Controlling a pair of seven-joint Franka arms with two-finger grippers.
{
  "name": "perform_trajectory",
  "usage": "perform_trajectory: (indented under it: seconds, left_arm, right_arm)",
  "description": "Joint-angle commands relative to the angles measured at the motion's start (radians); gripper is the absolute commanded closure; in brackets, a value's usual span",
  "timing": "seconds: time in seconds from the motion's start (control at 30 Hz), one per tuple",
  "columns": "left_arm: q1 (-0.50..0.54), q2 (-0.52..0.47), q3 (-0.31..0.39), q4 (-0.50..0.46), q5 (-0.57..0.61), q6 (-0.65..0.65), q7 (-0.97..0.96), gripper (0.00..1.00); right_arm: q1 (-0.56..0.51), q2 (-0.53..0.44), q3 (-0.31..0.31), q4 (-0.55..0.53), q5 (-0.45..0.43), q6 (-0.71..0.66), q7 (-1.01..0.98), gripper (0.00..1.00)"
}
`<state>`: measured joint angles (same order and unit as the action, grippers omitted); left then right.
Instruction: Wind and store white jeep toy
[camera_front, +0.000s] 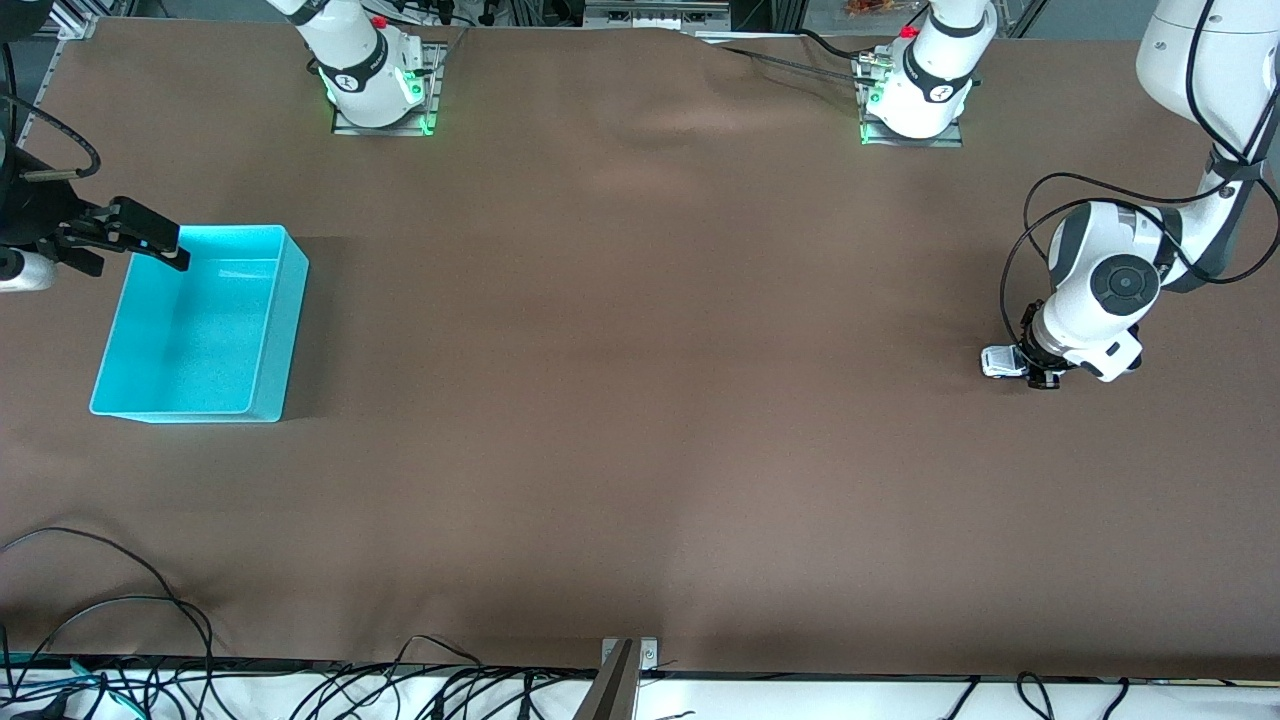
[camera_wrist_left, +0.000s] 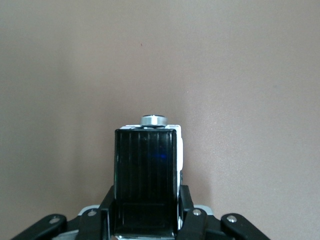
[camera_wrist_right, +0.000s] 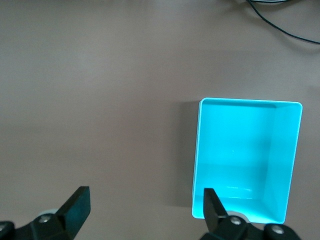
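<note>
1. The left gripper (camera_front: 1030, 368) is down at the brown surface (camera_front: 640, 420) toward the left arm's end, jaws clamped on the white jeep toy (camera_front: 1000, 362) (black roof up).
2. The turquoise bin (camera_front: 285, 330) sits toward the right arm's end.
3. The right gripper (camera_front: 150, 235) waits above its rim, jaws wide apart, holding nothing.

Turquoise bin (camera_front: 200, 325) on brown table (camera_front: 640, 400) toward right arm's end, dark cables (camera_front: 110, 640) along table's near edge
</note>
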<state>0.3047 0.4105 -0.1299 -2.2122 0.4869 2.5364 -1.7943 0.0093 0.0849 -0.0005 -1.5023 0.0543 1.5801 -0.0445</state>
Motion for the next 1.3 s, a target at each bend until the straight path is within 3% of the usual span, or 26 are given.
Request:
perform_trajectory:
  seconds: [0.0,0.3,0.73,1.27]
  left_arm:
    - [0.02,0.096,0.003,0.048,0.036,0.038,0.004,0.0]
    - [0.051,0.064,-0.004,0.155,0.025,-0.099,0.047,0.0]
    - [0.041,-0.064,-0.042,0.321,-0.068,-0.441,0.413,0.0]
    - [0.05,-0.097,-0.093,0.617,-0.249,-0.692,0.872,0.0]
  right_arm:
    - [-0.002,0.003,-0.003,0.022,0.018,-0.009,0.003,0.0]
    - [-0.002,0.003,-0.003,0.022,0.018,-0.009,0.003,0.0]
    - [-0.002,0.003,-0.003,0.022,0.018,-0.009,0.003,0.0]
    - [-0.002,0.003,-0.003,0.022,0.018,-0.009,0.002,0.0]
